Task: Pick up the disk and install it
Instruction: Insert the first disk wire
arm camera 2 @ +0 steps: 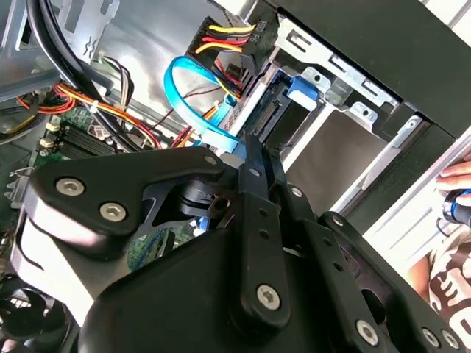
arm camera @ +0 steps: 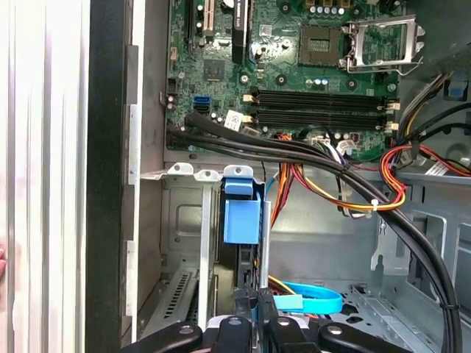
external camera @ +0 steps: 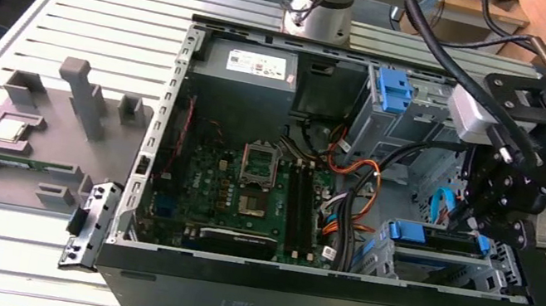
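Note:
The disk stands on edge in the drive cage at the front corner of the open computer case, on the exterior view's right. Its bright blue carrier tab sticks up from the slot and also shows in the second wrist view. My gripper hangs just above the cage. In both wrist views its two black fingers lie close together with almost no gap, and the gripper points at the disk's near end. The gripper looks nearly shut, most likely with something thin held between the fingers.
A blue flat cable loops beside the fingers, and thick black cables cross the case above the cage. A bare blue bracket sits in the upper bay. A grey fixture lies outside the case. A person's hand rests by the case.

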`<action>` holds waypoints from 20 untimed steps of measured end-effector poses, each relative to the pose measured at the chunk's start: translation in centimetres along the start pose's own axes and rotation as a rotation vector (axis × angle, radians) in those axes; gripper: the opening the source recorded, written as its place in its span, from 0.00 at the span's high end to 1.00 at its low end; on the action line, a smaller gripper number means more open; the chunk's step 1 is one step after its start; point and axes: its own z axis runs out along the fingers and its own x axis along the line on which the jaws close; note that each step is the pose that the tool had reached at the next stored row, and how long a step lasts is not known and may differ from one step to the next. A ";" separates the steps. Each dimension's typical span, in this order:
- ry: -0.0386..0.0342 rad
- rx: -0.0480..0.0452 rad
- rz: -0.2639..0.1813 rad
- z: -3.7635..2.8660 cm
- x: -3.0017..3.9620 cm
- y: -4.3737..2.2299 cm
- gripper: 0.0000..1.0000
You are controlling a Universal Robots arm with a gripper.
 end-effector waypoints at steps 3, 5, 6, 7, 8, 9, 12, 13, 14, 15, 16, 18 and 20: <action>-0.0004 0.0063 -0.002 0.00 0.02 0.14 0.84; -0.0023 0.0133 -0.004 0.00 0.04 0.30 0.84; -0.0029 0.0165 -0.005 -0.01 0.05 0.37 0.84; -0.0035 0.0199 -0.007 0.00 0.06 0.44 0.84; -0.0040 0.0234 -0.008 0.01 0.08 0.50 0.84; -0.0043 0.0268 -0.010 0.02 0.09 0.56 0.84; -0.0047 0.0374 -0.015 0.08 0.14 0.75 0.84; -0.0047 0.0398 -0.017 0.09 0.15 0.79 0.84; -0.0047 0.0400 -0.017 0.09 0.15 0.79 0.84; -0.0049 0.0400 -0.017 0.10 0.15 0.79 0.84; -0.0047 0.0400 -0.018 0.10 0.15 0.79 0.84; -0.0049 0.0412 -0.018 0.10 0.15 0.89 0.84; -0.0052 0.0446 -0.018 0.09 0.16 1.07 0.84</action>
